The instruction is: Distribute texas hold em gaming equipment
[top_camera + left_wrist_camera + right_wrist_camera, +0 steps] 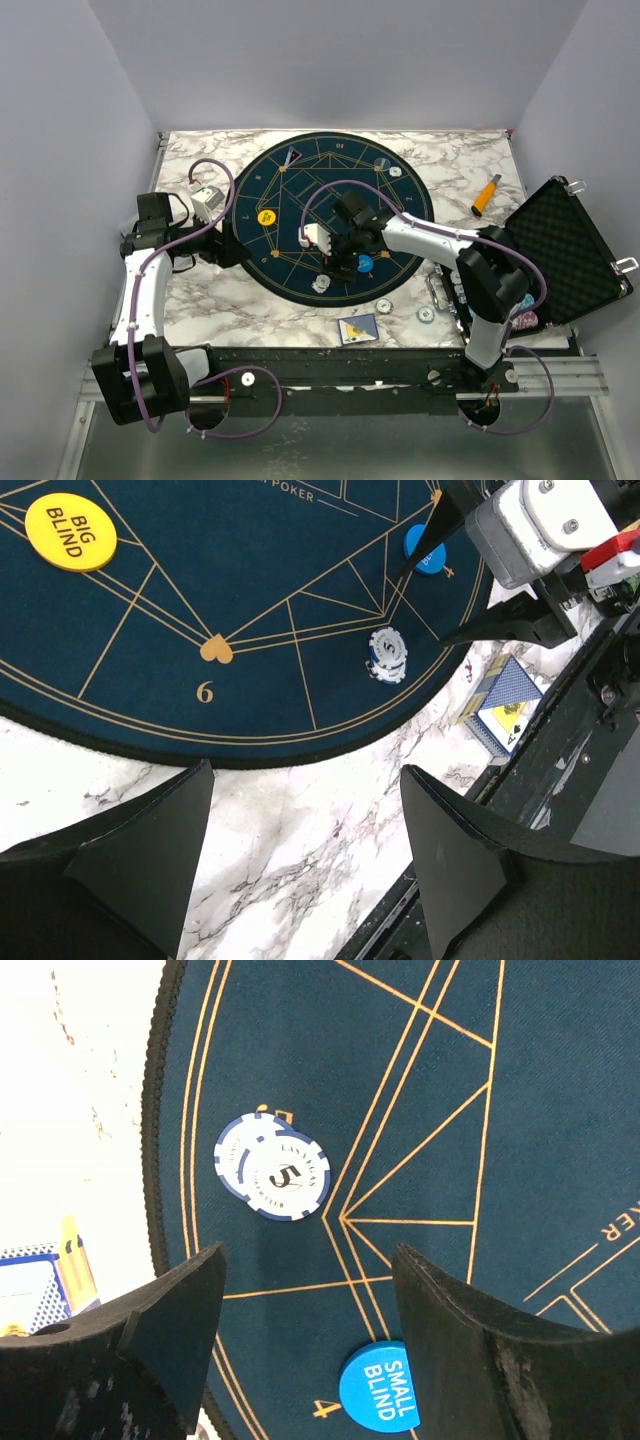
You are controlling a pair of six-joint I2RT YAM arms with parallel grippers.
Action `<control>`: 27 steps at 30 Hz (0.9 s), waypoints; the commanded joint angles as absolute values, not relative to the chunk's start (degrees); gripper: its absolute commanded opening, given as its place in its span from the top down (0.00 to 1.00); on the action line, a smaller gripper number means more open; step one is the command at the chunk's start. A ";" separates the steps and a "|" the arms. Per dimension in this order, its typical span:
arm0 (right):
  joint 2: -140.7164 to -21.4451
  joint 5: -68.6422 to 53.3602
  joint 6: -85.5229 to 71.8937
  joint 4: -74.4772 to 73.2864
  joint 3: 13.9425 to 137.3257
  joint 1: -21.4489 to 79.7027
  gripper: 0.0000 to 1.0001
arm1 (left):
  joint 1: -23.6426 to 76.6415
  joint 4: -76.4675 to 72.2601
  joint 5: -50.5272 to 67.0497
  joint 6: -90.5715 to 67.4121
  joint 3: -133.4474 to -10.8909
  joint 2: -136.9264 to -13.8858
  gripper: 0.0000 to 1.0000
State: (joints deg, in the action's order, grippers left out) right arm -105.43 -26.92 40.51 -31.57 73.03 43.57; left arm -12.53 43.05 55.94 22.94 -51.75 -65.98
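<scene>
**Mat, case and tool**

A round navy poker mat with gold lines lies under the right pincer, on a white-marbled table. Its rim curves just ahead of the left pincer. Well to the right pincer's right stands an open black foam-lined case. An orange-handled tool lies beyond it.

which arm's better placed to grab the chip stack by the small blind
Right. The right gripper hangs open over the mat, chip stack just ahead; the left gripper sits off the mat, over marble.
</scene>
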 commanded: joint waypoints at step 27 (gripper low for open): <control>-112.28 -27.40 48.52 -26.52 72.57 48.86 0.43 | -12.92 44.21 58.40 24.30 -52.30 -66.67 0.22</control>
